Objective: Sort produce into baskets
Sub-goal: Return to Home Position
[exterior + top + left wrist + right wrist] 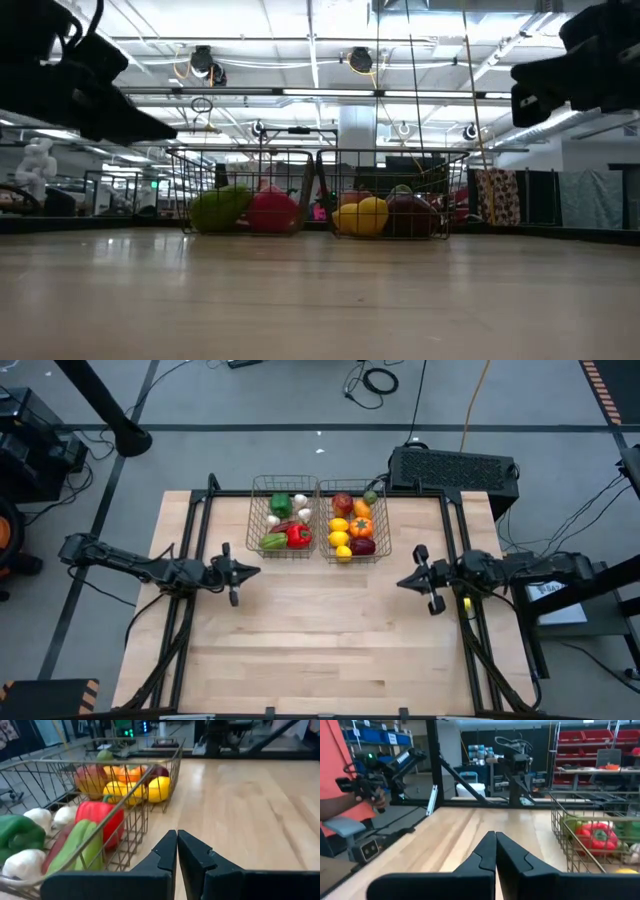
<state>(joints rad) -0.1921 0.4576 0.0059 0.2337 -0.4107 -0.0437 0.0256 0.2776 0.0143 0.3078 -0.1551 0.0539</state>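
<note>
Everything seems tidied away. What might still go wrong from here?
The right basket isn't heaped, and the green fruit sits below the rim near its far corner; a knock would hardly send it rolling out. A person holding a device stands close to the table, so an arm moving outward might come near them. The left gripper and right gripper hang shut, empty.

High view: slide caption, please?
Two square wire-mesh baskets hold colourful produce; left arm and right arm wait either side, jaws shut.

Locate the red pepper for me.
In the high view the red pepper lies inside the left basket, in that picture's lower right corner of it, beside a green pepper and next to the right basket.
</note>
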